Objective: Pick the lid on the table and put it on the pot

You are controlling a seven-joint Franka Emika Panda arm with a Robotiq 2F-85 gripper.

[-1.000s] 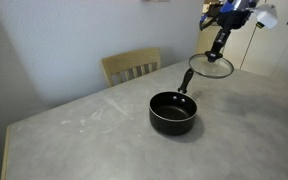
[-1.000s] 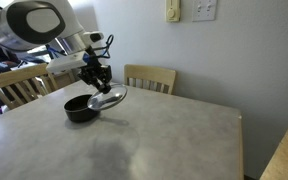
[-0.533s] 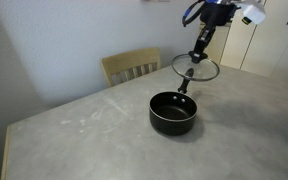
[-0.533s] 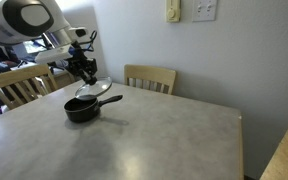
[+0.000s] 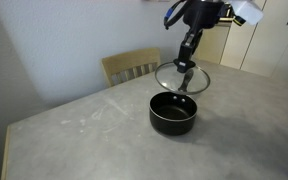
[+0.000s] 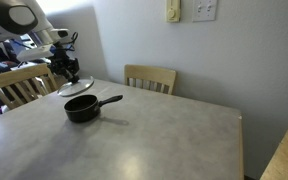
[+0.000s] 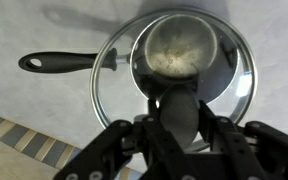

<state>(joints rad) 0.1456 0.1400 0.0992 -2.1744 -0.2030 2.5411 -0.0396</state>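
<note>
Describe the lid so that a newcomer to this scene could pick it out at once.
Find the large pale grey table, then the black long-handled pot standing on it. In the air above the pot the gripper holds the lid: a clear glass disc with a metal rim, the only thing not resting on the tabletop.

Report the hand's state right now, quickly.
Hand: closed on the lid at its centre, holding it in the air over the pot.
</note>
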